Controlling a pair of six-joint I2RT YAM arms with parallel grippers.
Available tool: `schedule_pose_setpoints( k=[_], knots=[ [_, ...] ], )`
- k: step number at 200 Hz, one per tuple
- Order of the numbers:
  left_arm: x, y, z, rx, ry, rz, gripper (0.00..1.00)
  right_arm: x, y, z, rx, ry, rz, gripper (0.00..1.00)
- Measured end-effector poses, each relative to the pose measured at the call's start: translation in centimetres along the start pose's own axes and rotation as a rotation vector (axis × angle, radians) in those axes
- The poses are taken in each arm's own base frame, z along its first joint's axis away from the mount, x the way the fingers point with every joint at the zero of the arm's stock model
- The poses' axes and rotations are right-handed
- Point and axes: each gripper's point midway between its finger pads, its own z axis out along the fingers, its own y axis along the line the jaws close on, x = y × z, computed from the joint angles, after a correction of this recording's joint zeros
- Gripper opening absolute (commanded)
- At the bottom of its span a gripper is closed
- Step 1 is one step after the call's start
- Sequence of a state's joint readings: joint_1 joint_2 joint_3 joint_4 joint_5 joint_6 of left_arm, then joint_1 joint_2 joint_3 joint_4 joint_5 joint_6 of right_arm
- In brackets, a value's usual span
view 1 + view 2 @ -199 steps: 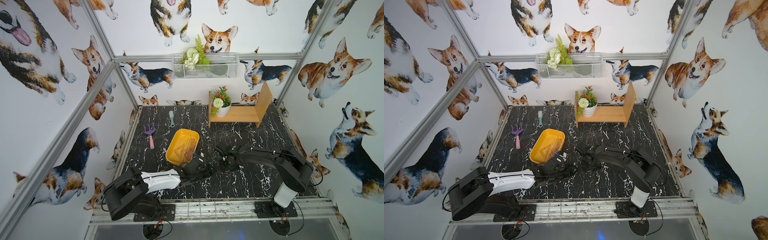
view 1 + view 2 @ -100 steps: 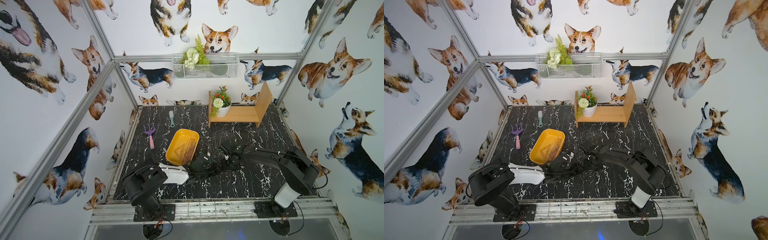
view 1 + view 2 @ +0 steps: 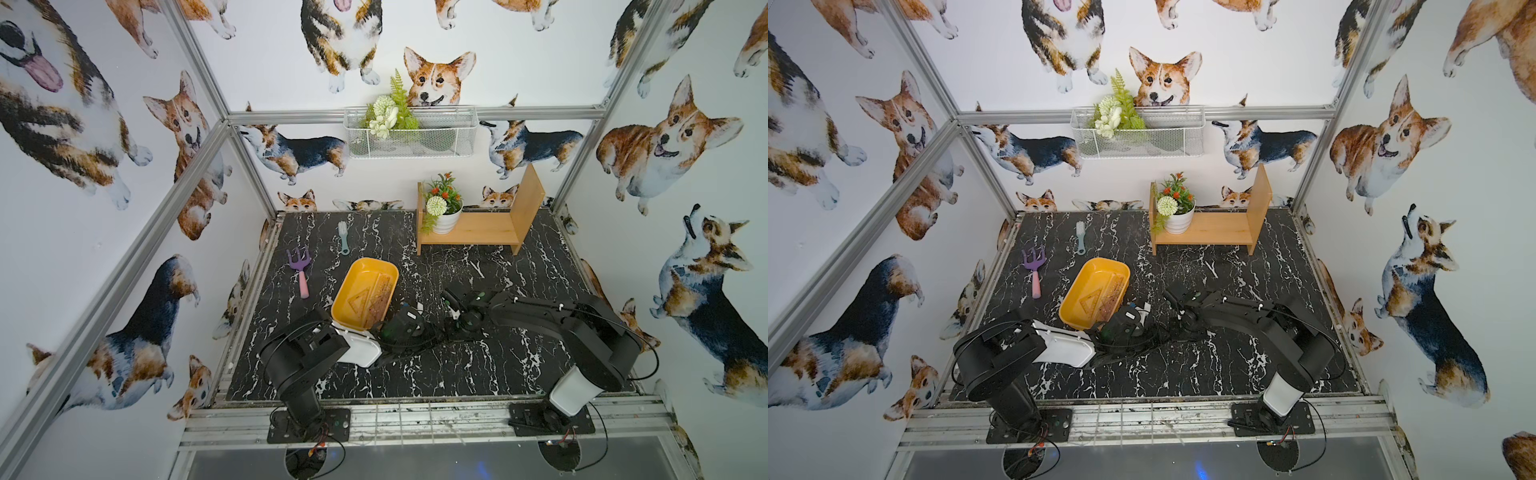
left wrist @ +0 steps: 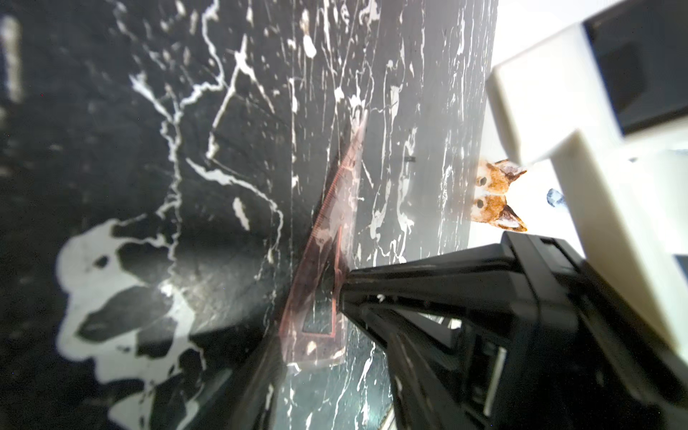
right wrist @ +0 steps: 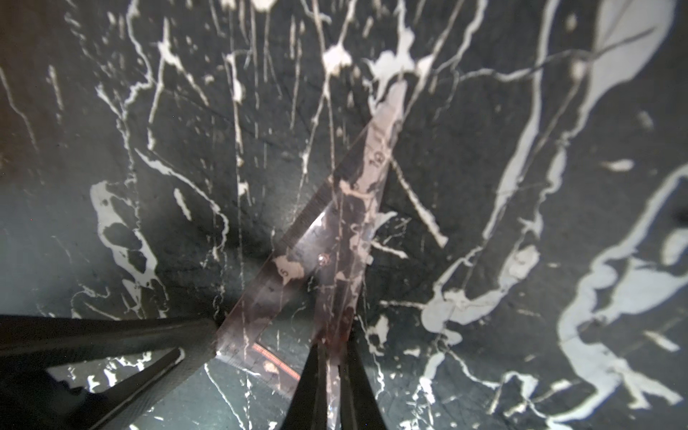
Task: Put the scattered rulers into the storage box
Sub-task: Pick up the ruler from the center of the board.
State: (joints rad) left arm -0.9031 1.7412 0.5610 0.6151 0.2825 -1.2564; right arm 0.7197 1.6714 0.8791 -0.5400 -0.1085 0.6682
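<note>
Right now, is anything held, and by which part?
The right gripper pinches the set square at its wide end. Whether the left gripper grips too cannot be told.

set square (image 5: 294,268) ×2 | straight ruler (image 3: 384,286) ×1 at least | yellow tray (image 3: 358,277) ×1 | purple toy fork (image 3: 300,270) ×1 | blue brush (image 3: 343,237) ×1 | wooden shelf (image 3: 478,230) ×1 | potted plant (image 3: 442,208) ×1 | wire basket (image 3: 432,141) ×1 | robot arm (image 3: 540,320) ×2

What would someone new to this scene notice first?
The corgi-print wallpaper covers the walls around the black marble-pattern tabletop. On it, left of centre, sits a shallow yellow-orange plastic tray holding clear plastic rulers. Near the tray, the right gripper pinches a clear triangular set square.
</note>
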Motion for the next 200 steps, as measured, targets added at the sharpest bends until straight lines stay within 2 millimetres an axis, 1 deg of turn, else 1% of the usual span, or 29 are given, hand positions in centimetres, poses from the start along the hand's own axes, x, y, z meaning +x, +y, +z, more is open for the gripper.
schedule_pose_setpoints(
  k=[64, 102, 130, 160, 173, 200],
  knots=[
    [-1.0, 0.1, 1.1, 0.032, -0.043, -0.019, 0.31, -0.2, -0.5, 0.0, 0.022, -0.018, 0.011, 0.07],
    [-2.1, 0.0, 1.6, 0.066, -0.100, -0.037, 0.27, -0.3, -0.6, -0.1, 0.031, -0.024, 0.013, 0.07],
    [-2.8, -0.1, 2.0, 0.084, -0.138, -0.037, 0.21, -0.4, -0.5, -0.1, 0.026, -0.028, 0.010, 0.07],
    [-3.1, 0.0, 2.1, 0.081, -0.155, -0.042, 0.14, -0.4, -0.5, -0.1, 0.025, -0.028, 0.010, 0.07],
    [-3.1, 0.1, 2.1, 0.078, -0.156, -0.046, 0.13, -0.4, -0.5, -0.1, 0.025, -0.028, 0.010, 0.07],
    [-2.7, 0.4, 1.6, 0.064, -0.148, -0.057, 0.13, -0.4, -0.5, -0.1, 0.025, -0.028, 0.009, 0.07]
  ],
)
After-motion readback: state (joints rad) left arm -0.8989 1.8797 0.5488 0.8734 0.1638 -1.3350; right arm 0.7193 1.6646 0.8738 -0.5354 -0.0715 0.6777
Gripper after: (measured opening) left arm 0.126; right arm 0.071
